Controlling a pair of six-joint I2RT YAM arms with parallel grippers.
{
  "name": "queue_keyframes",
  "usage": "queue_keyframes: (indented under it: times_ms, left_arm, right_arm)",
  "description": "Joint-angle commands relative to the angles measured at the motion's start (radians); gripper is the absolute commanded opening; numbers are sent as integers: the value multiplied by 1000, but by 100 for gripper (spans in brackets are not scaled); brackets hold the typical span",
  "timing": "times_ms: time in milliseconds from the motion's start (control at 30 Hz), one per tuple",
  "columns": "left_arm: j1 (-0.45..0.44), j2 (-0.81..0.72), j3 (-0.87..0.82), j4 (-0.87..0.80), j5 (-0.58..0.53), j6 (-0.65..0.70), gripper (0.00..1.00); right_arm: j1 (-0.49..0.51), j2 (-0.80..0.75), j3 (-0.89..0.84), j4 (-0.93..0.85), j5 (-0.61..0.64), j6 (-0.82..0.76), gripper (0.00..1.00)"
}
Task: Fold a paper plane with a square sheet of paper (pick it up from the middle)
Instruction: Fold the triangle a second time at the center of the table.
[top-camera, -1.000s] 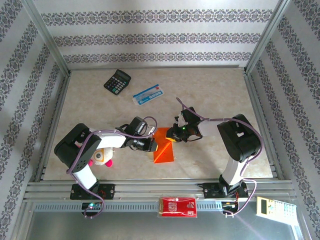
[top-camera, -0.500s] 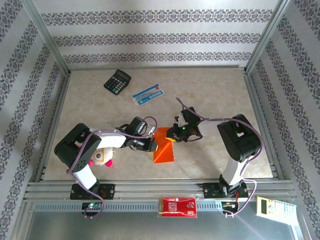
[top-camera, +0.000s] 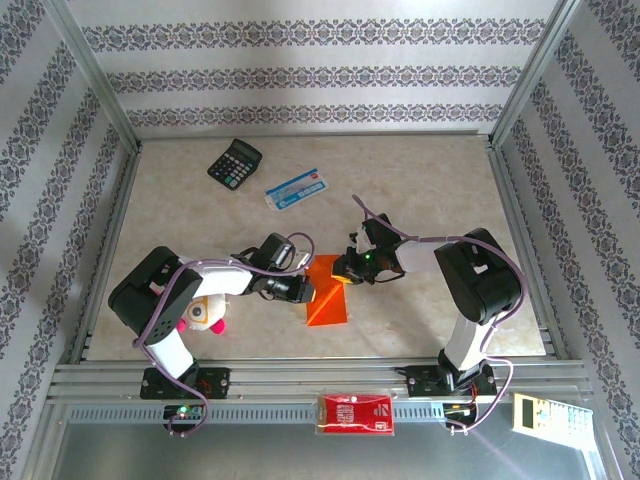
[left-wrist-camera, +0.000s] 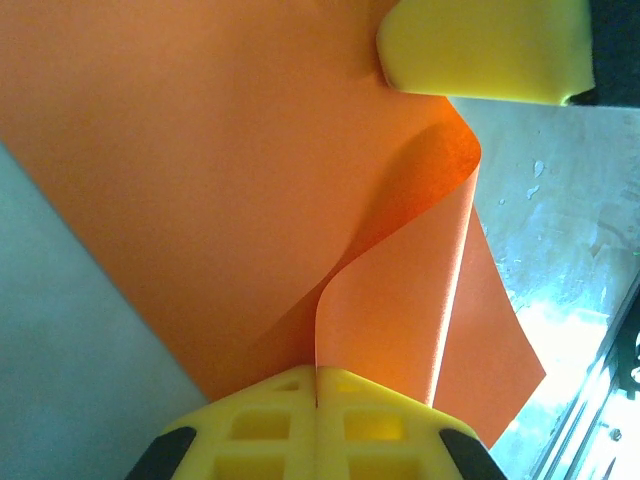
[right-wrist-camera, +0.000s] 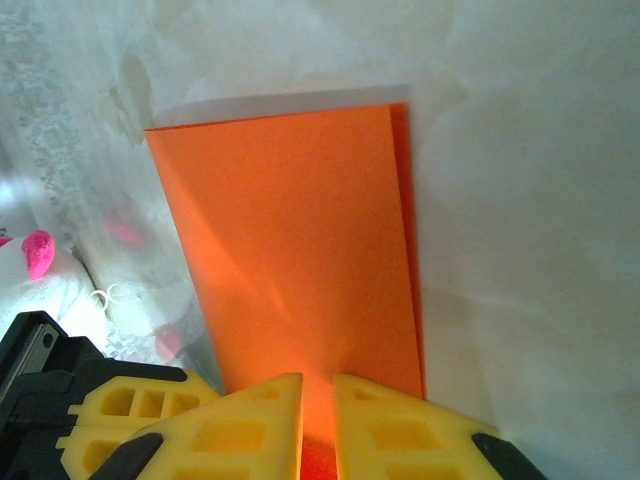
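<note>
No text, number or brand was legible. White print on the flat red packet (top-camera: 355, 412) at the near rail was too small to read. The same held for the blue-and-white flat packet (top-camera: 296, 188) and the black calculator's (top-camera: 234, 161) keys.

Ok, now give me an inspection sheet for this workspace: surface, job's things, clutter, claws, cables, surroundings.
Surface: pale marbled tabletop, no spills seen.
Job's things: orange sheet of paper, partly folded, one flap curling up, not yet a plane.
Clutter: black calculator, blue-and-white packet and plush toy on the table; red packet and keypad device on the near metal shelf.
Claws: left claw shut on the sheet's edge; right claw over the sheet, fingers nearly together, grip unclear.
Cables: purple cables run along both arms.
Surroundings: patterned walls, metal frame.
</note>
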Motion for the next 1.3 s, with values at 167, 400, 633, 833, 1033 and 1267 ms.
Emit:
queue_keyframes:
  times_ms: [167,400,633,833,1033,1267]
  left_arm:
    - [17,-14,9,-48,-8,21,0]
    - [17,-32,13,-41,18,8,0]
    - [16,-28,14,-36,33,0,0]
    - [22,-13,14,-51,8,11,0]
    - [23,4,23,-47,12,9,0]
    - [23,17,33,-50,24,15,2]
  right_arm:
    - [4,72,-23,-33,73,-15,18]
    - [4,75,-24,-33,74,-14,18]
    - [4,76,-23,-34,74,-14,17]
    - [4,75,-23,-33,73,-14,17]
    - [5,77,-23,-34,73,-14,17]
    - [5,79,-21,-34,73,-14,16]
